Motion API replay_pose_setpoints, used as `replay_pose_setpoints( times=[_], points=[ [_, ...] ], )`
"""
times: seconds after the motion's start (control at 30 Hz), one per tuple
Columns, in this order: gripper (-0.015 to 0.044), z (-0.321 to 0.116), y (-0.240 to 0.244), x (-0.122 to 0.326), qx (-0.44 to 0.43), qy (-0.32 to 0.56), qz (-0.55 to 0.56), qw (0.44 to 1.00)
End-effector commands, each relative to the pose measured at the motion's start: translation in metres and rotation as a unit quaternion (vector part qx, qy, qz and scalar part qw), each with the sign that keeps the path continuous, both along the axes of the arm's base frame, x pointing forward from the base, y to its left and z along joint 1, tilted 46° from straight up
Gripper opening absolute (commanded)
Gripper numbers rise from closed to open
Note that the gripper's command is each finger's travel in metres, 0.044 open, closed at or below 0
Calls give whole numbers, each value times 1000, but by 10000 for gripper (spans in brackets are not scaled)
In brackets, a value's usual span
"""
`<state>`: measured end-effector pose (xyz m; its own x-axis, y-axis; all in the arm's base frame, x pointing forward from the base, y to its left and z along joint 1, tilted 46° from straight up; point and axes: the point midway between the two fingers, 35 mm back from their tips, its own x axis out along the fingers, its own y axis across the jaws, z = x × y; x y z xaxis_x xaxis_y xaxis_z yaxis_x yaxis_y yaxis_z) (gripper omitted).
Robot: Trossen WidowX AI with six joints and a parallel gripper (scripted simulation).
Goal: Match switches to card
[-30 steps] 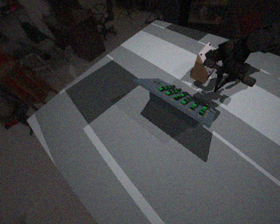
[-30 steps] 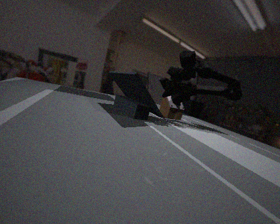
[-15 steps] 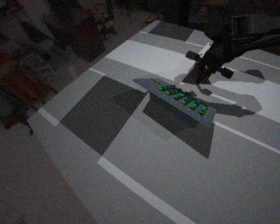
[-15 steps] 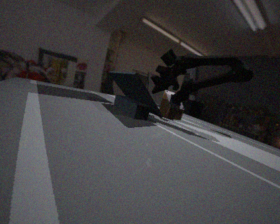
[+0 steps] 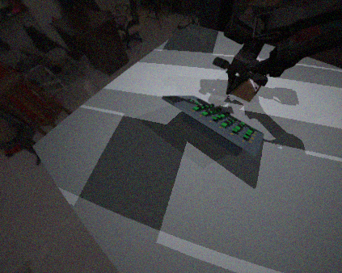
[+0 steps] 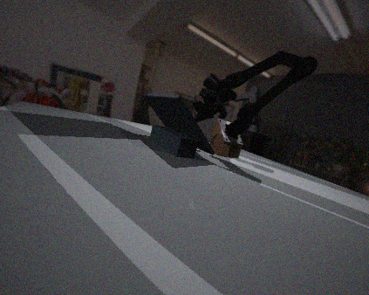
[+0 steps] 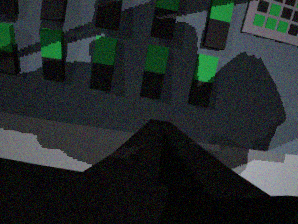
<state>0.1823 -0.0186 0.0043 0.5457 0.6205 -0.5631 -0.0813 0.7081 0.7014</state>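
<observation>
Beside the switches, a card [image 7: 274, 20].

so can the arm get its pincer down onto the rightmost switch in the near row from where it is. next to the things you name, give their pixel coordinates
Probably yes: the closed pincer [image 5: 230, 95] [image 7: 157, 129] sits just nearer the arm than that switch [image 7: 203, 80], and nothing visible stands between them, though its height above the panel [image 5: 253, 146] [image 7: 55, 100] is hard to judge.

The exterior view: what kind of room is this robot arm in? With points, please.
Probably a workshop or lab: ceiling tube lights [image 6: 219, 40], a black robot arm [image 6: 267, 72] beside a panel of green-and-dark switches [image 5: 225, 124], and dim clutter [image 5: 13, 97] past the tabletop.
</observation>
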Motion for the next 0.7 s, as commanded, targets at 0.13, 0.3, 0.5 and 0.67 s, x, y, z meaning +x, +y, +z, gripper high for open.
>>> replay_pose_setpoints(
  times=[0.13, 0.3, 0.5, 0.67],
  points=[
    [0, -17, 21, 17, 7, -13, -8, 1000],
    [0, -17, 21, 17, 7, -13, -8, 1000],
    [0, -21, 28, 22, 8, -14, -8, 1000],
    [0, -24, 30, 24, 8, -13, -8, 1000]
  ],
)
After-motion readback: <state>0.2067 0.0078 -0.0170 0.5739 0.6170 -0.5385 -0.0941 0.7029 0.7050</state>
